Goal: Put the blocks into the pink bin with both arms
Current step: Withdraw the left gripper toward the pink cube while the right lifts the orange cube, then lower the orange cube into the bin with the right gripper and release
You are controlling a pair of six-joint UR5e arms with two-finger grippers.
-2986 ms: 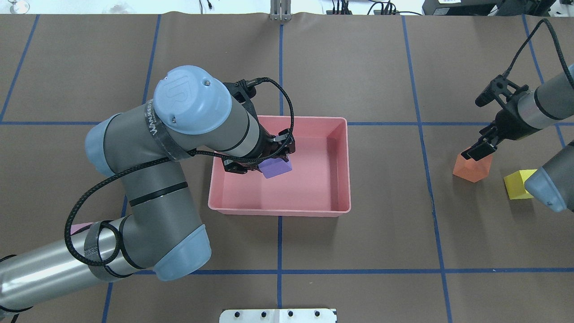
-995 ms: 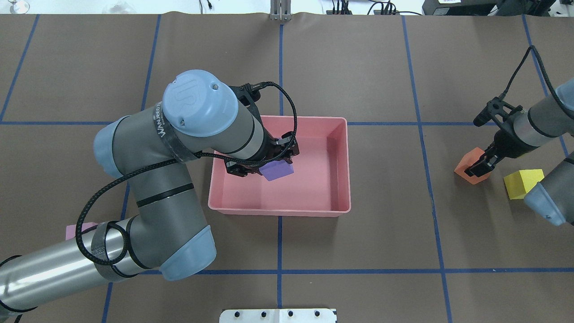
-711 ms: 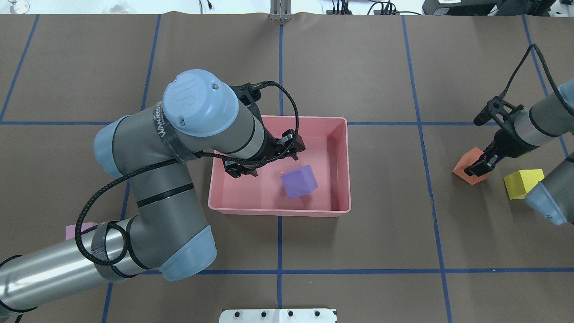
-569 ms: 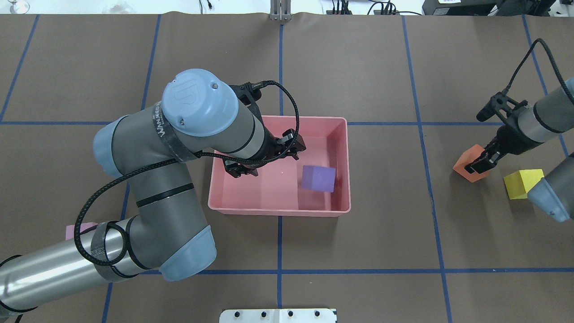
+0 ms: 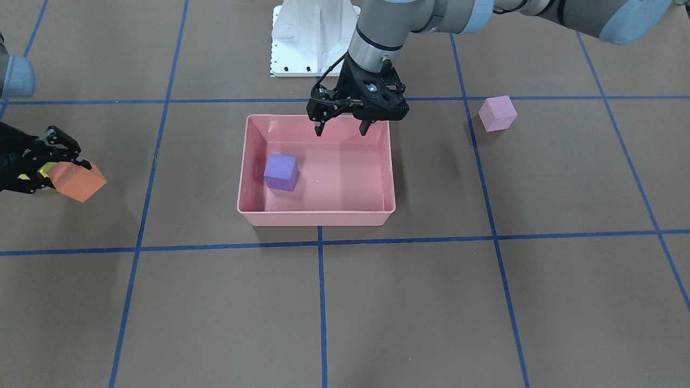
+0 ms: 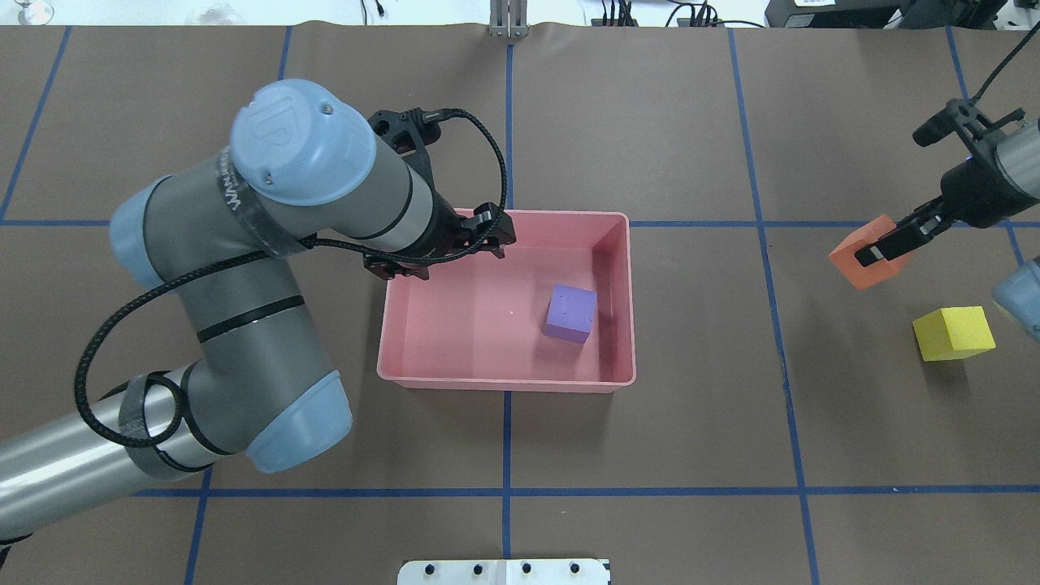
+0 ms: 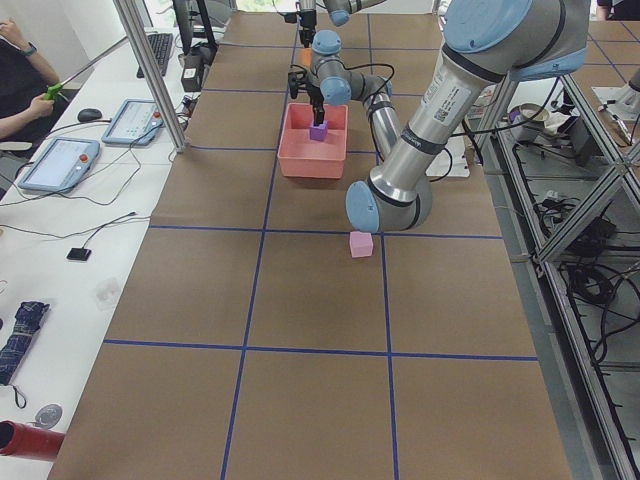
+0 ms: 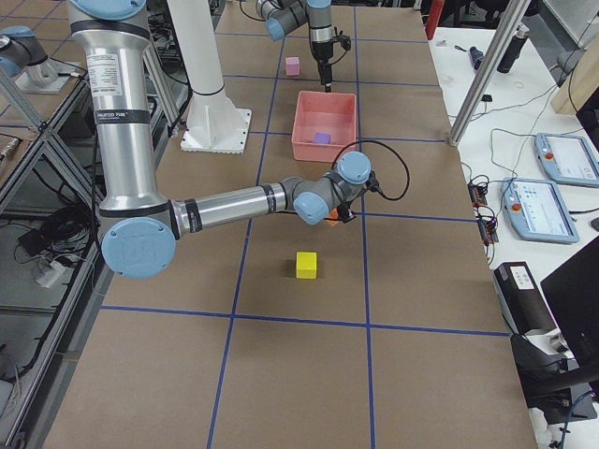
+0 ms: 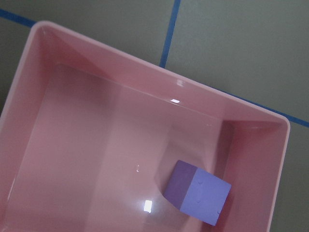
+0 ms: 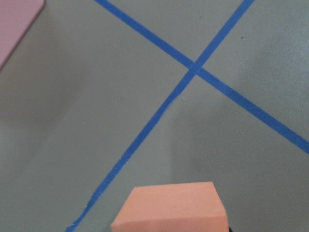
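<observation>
The purple block [image 6: 569, 313] lies loose inside the pink bin [image 6: 504, 382], near its right wall; it also shows in the front view [image 5: 281, 172] and in the left wrist view [image 9: 199, 198]. My left gripper [image 6: 451, 258] is open and empty, raised over the bin's left part [image 5: 341, 131]. My right gripper [image 6: 873, 253] is shut on the orange block [image 6: 853, 264] and holds it off the table at the far right [image 5: 75, 182]. The yellow block [image 6: 954, 332] sits on the table near it. The light pink block [image 5: 497, 113] sits on the table to the bin's left, hidden under my left arm in the overhead view.
Brown paper with blue tape lines covers the table [image 6: 650, 455]. The robot's white base [image 5: 315, 37] stands behind the bin on the robot's side. Operator tablets [image 7: 60, 160] lie beyond the far table edge.
My left gripper opened and the purple block dropped and tumbled to the bin's right side; the gripper then rose and drew back left. My right gripper has lifted the orange block.
</observation>
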